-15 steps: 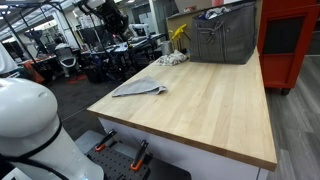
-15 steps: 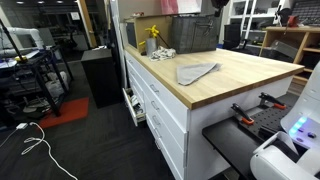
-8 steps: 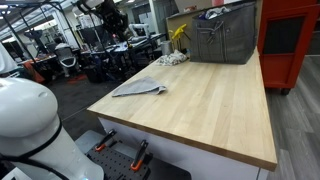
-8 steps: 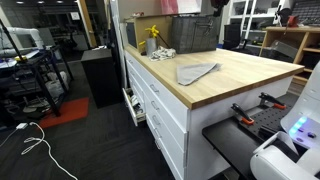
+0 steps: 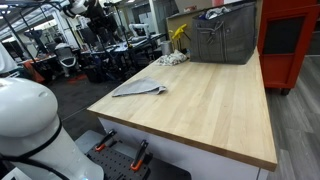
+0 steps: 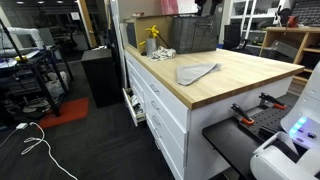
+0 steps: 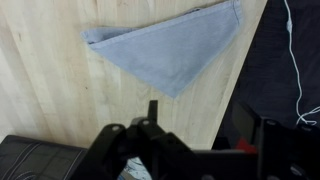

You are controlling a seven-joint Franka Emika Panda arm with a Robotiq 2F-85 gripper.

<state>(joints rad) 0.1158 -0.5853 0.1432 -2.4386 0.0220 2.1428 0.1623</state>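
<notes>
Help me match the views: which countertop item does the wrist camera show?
The grey cloth, flat and triangular by the counter edge; yellow object and metal bin stand upright.

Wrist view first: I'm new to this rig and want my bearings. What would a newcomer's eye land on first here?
A grey cloth, folded to a rough triangle, lies near the edge of a pale wooden table, with the gripper hanging above it, apart from it. At the table's far end stands a grey basket with a yellow thing beside it.
</notes>
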